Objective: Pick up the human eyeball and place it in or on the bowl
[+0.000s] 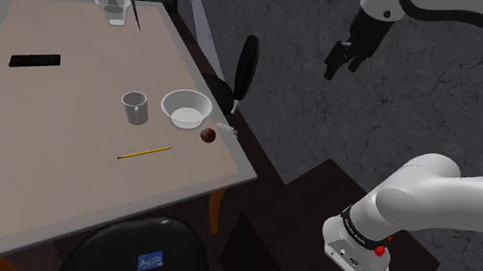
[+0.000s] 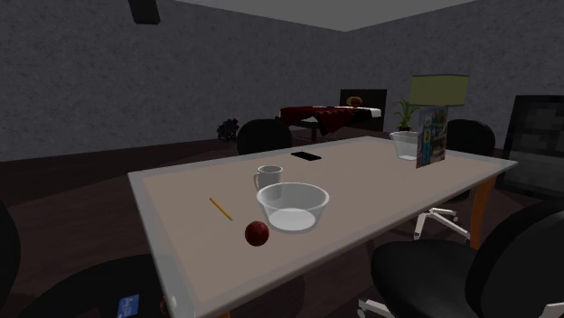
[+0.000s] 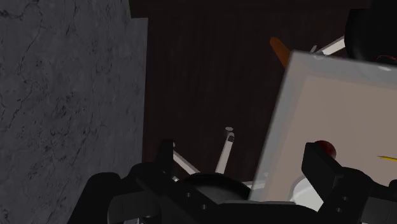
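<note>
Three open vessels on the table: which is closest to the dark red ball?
The wide white bowl, right beside the ball; the grey mug stands farther off, the clear container at the opposite end.

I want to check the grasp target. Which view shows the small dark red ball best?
The second exterior view: the small dark red ball sits close and unobstructed beside the pale round bowl. The shoulder view shows it farther off; in the wrist view one of the black fingers partly hides it.

My finger (image 3: pixel 321 167) hides most of the dark red eyeball (image 3: pixel 326 146) and the bowl (image 3: pixel 304 189); the shoulder view's top edge crops my arm (image 1: pixel 448 6).
</note>
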`<state>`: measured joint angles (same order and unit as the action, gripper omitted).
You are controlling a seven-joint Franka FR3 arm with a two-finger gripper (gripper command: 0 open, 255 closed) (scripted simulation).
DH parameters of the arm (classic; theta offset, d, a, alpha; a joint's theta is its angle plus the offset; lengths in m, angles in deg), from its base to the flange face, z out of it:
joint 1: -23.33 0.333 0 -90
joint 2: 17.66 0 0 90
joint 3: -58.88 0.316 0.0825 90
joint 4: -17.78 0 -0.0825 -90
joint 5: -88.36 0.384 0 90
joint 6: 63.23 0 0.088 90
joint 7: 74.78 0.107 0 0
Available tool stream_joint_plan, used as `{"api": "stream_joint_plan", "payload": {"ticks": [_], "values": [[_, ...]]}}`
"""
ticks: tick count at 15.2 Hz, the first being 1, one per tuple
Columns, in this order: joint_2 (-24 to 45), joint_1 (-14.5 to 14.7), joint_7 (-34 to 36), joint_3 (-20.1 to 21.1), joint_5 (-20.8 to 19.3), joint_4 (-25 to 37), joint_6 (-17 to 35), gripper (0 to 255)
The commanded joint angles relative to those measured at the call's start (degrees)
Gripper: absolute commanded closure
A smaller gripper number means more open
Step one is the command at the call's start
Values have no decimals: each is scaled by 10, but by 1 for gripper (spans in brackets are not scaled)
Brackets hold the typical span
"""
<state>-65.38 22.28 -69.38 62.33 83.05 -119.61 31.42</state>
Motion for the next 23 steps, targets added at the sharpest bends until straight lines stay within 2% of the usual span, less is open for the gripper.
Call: {"api": "stream_joint_plan", "payload": {"ticks": [1, 12, 18, 23], "values": [[0, 0, 0, 0, 0, 0, 0, 0], [158, 16, 67, 52, 29, -49, 194, 0], [276, 19, 106, 82, 28, -36, 293, 0], [385, 19, 145, 104, 11, -3, 363, 0]]}}
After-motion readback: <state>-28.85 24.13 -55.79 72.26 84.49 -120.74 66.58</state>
